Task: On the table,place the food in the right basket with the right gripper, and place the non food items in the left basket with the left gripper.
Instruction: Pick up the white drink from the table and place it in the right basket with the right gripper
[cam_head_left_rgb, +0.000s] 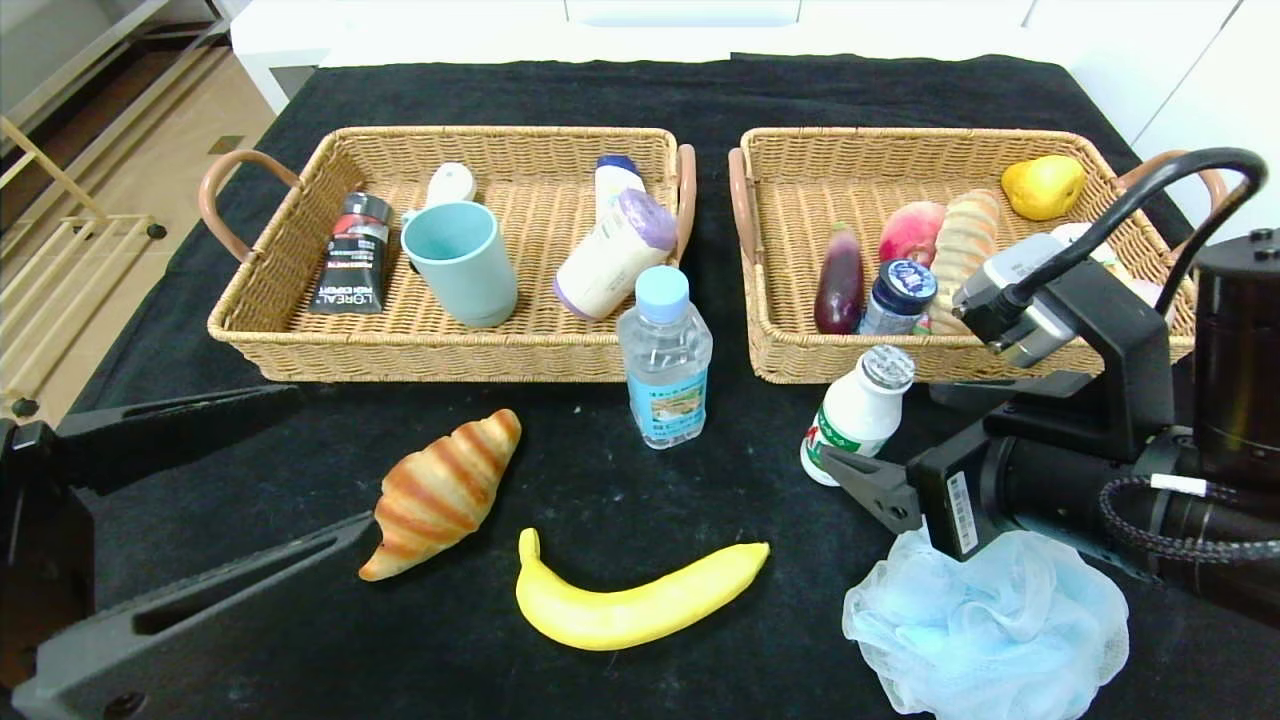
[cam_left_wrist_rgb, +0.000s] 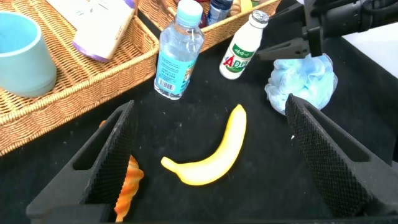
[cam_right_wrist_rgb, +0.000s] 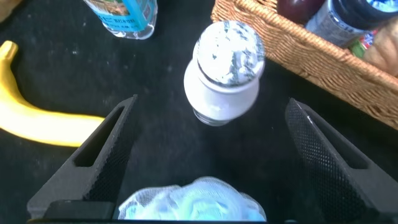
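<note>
Sorting was partway done, both baskets already holding items.

Nearest, the right gripper (cam_head_left_rgb: 860, 490) stood wide apart before the white foil-capped milk bottle (cam_head_left_rgb: 856, 415); the left gripper (cam_head_left_rgb: 290, 470), also apart, held nothing; yellow banana (cam_head_left_rgb: 630, 600), striped croissant (cam_head_left_rgb: 445, 490), blue mesh sponge (cam_head_left_rgb: 985, 630) and clear water bottle (cam_head_left_rgb: 665, 360) remained below the woven wicker baskets (cam_head_left_rgb: 270, 340).

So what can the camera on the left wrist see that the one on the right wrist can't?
Only the left wrist view shows the croissant and the teal cup in the left basket. Both wrist views show part of the eggplant in the right basket. Both show the banana, water bottle, white milk bottle and blue bath puff.
</note>
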